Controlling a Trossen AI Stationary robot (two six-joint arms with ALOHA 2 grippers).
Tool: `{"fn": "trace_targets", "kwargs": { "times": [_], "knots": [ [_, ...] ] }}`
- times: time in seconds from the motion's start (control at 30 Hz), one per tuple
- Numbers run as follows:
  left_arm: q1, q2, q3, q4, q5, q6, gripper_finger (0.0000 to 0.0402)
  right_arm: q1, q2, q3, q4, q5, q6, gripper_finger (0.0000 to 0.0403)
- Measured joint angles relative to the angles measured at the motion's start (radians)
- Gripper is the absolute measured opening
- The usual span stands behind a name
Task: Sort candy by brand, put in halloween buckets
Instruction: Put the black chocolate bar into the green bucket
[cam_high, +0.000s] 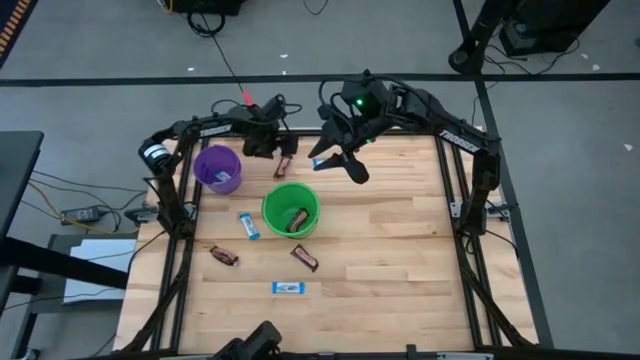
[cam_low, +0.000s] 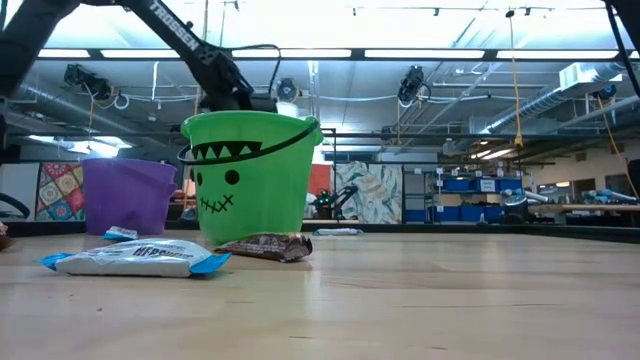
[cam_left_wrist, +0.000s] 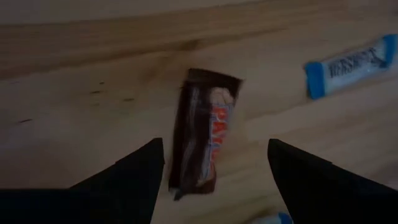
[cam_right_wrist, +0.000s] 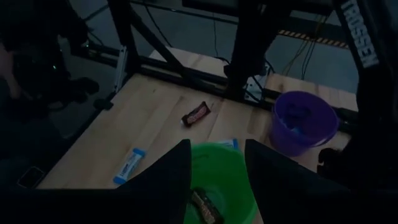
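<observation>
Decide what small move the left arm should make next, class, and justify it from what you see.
Probably lower the left gripper straight down and close on the dark brown bar. Its fingers stand open on either side of that bar, which lies flat on the table between them, not yet gripped. The green bucket already holds a brown bar, so it likely goes there afterwards.

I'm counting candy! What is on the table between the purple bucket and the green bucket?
Nothing: in the high view only bare table shows between the purple bucket and the green bucket. The closest blue candy lies below that gap.
</observation>
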Motion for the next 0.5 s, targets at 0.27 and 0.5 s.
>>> {"fn": "trace_targets", "kwargs": {
  "times": [0.27,0.5],
  "knots": [
    [-0.044,0.056,0.000,0.044,-0.066,-0.006,0.0289,0.010,-0.003,0.000,0.000,0.000,0.007,0.0161],
    [-0.057,0.125,0.000,0.073,-0.060,-0.009,0.0289,0.010,-0.003,0.000,0.002,-0.001,0.027,0.0161]
  ]
}}
